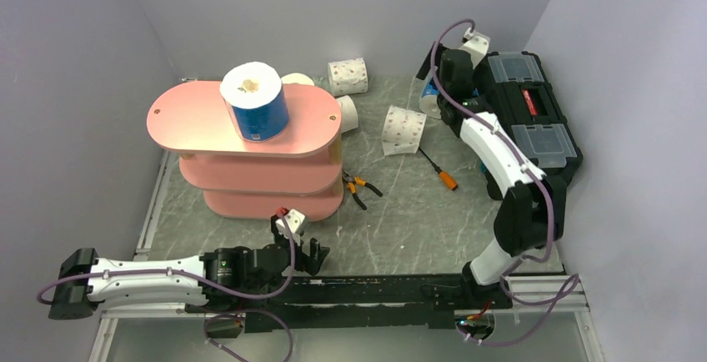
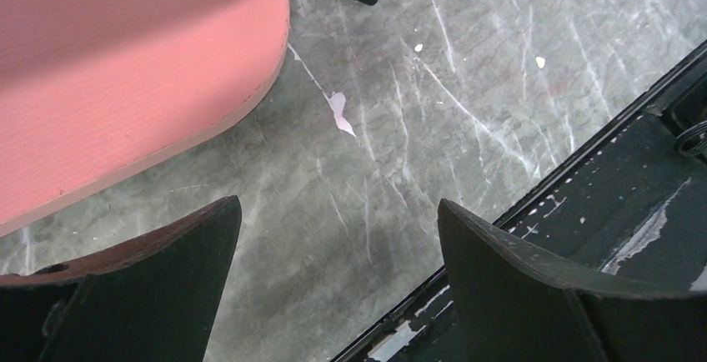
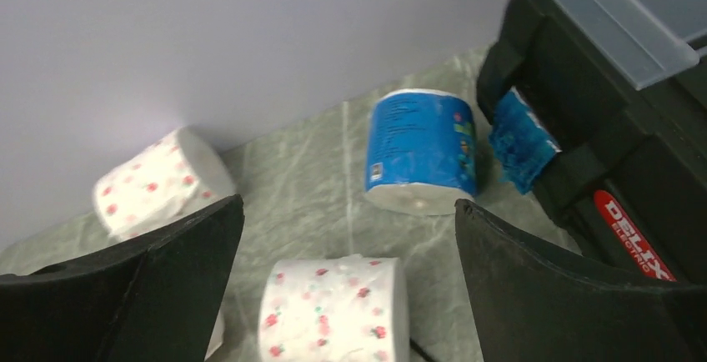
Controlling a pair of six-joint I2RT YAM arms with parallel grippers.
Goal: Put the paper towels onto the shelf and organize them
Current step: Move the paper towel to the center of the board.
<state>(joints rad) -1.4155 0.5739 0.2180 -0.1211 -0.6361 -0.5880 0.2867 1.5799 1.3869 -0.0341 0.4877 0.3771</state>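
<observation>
Left arm: lies low and level, stretched rightward from its base.
Left gripper: jaws spread wide, nothing between them.
Right arm: reaches far forward, elbow raised.
Right gripper: tilted downward, jaws wide apart, gripping nothing.

- The pink three-tier shelf is being shown standing at the left of the table, with its oval boards stacked level on pale wooden posts.
- One blue-wrapped roll is being carried upright on the top board, near its middle, with the hollow core facing up.
- A second blue-wrapped roll is being shown on its side at the back right.
- One speckled roll is being shown on its side at the back, and another speckled roll is being shown in the open, right of the shelf.
- One plain white roll is being partly hidden behind the shelf, and another white roll is being shown just beside its right end.
</observation>
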